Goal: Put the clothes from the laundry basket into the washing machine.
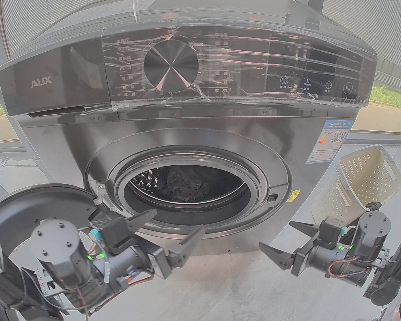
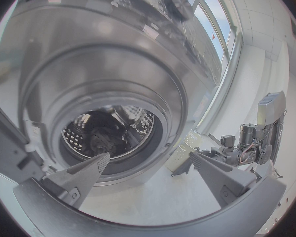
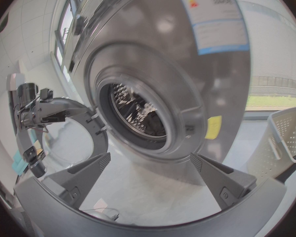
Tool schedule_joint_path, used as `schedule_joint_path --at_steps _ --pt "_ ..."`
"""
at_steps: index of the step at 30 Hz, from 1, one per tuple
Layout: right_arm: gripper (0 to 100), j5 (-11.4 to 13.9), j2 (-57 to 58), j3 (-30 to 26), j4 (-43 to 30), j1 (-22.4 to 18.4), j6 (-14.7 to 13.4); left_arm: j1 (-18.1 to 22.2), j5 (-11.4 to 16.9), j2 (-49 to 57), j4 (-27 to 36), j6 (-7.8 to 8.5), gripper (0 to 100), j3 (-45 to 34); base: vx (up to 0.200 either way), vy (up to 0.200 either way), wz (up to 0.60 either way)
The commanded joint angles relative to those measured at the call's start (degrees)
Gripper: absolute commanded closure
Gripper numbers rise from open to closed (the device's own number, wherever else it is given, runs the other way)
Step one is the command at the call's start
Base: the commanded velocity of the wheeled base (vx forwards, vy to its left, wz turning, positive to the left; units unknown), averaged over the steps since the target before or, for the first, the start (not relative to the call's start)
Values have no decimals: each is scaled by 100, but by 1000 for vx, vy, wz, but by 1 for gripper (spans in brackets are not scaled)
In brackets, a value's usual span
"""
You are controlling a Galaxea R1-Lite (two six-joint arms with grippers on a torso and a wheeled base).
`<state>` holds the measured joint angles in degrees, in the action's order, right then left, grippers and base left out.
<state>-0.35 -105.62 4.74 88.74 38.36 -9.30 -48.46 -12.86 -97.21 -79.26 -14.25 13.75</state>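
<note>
Clothes lie in the washing machine; the laundry basket beside it still has a dark garment hanging over its rim. Before it, your left gripper and right gripper gape, holding nothing.

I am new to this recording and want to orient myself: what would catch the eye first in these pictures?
The big grey washing machine stands in the middle, its round door swung open to the robot's left and dark clothes lying in the drum. Both grippers hang open before it, the left gripper near the drum's mouth, the right gripper lower right, by the white laundry basket on the floor.
</note>
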Motion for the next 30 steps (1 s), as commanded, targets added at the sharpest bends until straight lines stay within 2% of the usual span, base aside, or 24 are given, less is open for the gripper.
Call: schedule_joint_path --at_steps 1,6,12,13,15,16,22,26,30 --pt "0 -123 999 -193 -5 -769 78 539 -217 1160 306 54 0 -593 0 0 0" --pt "0 -123 1360 -421 -5 -1217 165 856 -226 1257 262 124 0 -927 -80 0 0" --pt "0 -140 1755 -474 -216 -1279 174 1040 -234 1345 253 283 0 -1006 -200 0 0" --pt "0 -140 2010 -474 -471 -1296 227 1040 -217 1547 253 353 0 -1085 -200 0 0" --pt "0 -140 2089 -474 -577 -1296 253 1040 -217 1626 262 370 0 -1103 -200 0 0" --pt "0 -167 2327 -474 -902 -1288 306 1040 -217 1828 280 458 0 -1147 -200 0 0" --pt "0 -580 3126 -474 -1895 -1226 306 1066 -261 2443 456 801 0 -1366 -200 0 0" --pt "0 -615 3689 -474 -2361 -1296 315 1374 -199 3059 965 1003 0 -1366 -150 0 0" --pt "0 -606 4418 -474 -3152 -1288 315 1576 -199 3524 1519 968 0 -1366 0 0 0"
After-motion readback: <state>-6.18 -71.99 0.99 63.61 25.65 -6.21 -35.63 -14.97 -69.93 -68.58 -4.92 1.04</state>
